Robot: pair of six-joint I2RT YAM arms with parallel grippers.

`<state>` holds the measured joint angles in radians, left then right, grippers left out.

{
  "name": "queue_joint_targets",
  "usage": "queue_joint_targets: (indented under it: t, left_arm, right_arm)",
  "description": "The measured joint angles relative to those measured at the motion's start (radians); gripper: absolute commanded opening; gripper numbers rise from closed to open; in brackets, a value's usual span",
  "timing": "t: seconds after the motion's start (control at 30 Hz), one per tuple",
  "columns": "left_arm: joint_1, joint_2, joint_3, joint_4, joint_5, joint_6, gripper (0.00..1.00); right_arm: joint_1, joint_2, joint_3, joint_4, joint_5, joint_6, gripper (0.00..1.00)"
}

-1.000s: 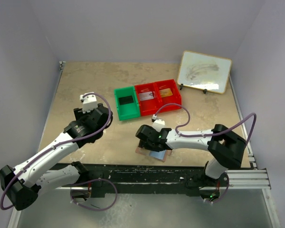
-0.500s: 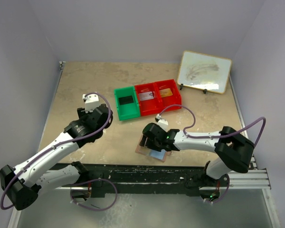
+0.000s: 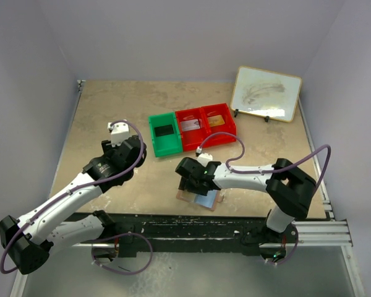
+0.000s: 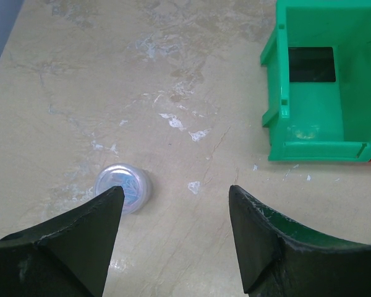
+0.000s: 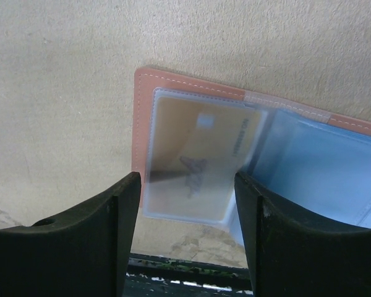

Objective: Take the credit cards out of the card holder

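- At the near edge of the marbled table (image 3: 111, 105), I see the salmon-pink stitched card holder (image 5: 173, 83) lying open, pale blue inside.
- A gold credit card (image 5: 198, 154) sits blurred in its clear sleeve (image 5: 173, 213) (print unreadable).
- My right gripper (image 5: 184, 185) hangs over it, fingers apart.
- My left gripper (image 4: 173, 198) is spread too, near the green bin (image 4: 315, 150) with a black card (image 4: 309, 65) inside.

Quick head count. Bins: three in a row at upper middle of the top view, one green bin (image 3: 164, 133) and two red bins (image 3: 191, 129) (image 3: 217, 124). Cards: four that I can see. There's a black card (image 3: 165, 130), a white-grey card (image 3: 190, 124) and a gold card (image 3: 216, 120), one per bin, plus a second gold card (image 5: 195, 159) in a clear sleeve of the wallet (image 5: 173, 80). Just the one wallet. One whiteboard (image 3: 265, 93) at upper right, one little round cap (image 4: 123, 187) at lower left of the left wrist view, and two robot arms (image 3: 62, 201) (image 3: 247, 179).
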<state>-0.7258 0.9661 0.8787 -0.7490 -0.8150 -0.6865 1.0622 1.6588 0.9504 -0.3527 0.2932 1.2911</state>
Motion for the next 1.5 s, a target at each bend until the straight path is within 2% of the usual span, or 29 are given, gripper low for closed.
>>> queue_joint_targets:
  t: [0.17,0.27,0.3,0.43,0.5,0.6,0.8,0.9,1.0,1.07,1.17,1.5]
  left_arm:
    - [0.000,0.000,0.000,0.000,-0.007,0.000,0.66]
    - [0.000,0.000,0.000,0.000,-0.008,0.000,0.65]
    - [0.000,0.000,0.000,0.000,-0.008,0.000,0.65]
    - [0.000,0.000,0.000,0.000,-0.008,0.000,0.65]
    - [0.000,0.000,0.000,0.000,-0.007,0.000,0.65]
    - [0.000,0.002,0.000,0.000,-0.007,0.001,0.65]
    - [0.000,0.002,0.000,0.000,-0.007,0.002,0.65]
    - [0.000,0.002,0.000,0.000,-0.007,0.003,0.64]
    - [0.000,0.002,0.000,0.000,-0.007,0.003,0.65]
    - [0.000,0.002,0.000,0.000,-0.007,0.003,0.65]
    - [0.000,0.002,0.000,0.000,-0.007,0.003,0.64]
    - [0.000,0.002,0.000,0.000,-0.007,0.003,0.64]
  right_arm:
    - [0.002,0.006,0.006,-0.024,0.011,0.003,0.52]
    - [0.002,-0.011,-0.019,-0.007,0.011,0.004,0.49]
    - [0.002,-0.021,-0.034,0.005,0.011,0.005,0.49]
    - [0.000,-0.045,-0.066,0.049,0.001,0.008,0.67]
    - [-0.001,-0.047,-0.066,0.067,-0.002,0.007,0.70]
    - [0.000,-0.040,-0.055,0.066,-0.005,0.003,0.70]
    - [0.005,0.005,0.006,-0.009,0.009,-0.003,0.61]
    - [0.005,0.019,0.024,-0.039,0.017,-0.002,0.60]
    - [0.010,0.032,0.042,-0.062,0.030,0.000,0.61]
    - [0.013,0.043,0.056,-0.077,0.033,-0.001,0.66]
    - [0.015,0.060,0.081,-0.095,0.034,-0.002,0.67]
    - [0.025,0.075,0.097,-0.118,0.048,-0.011,0.56]
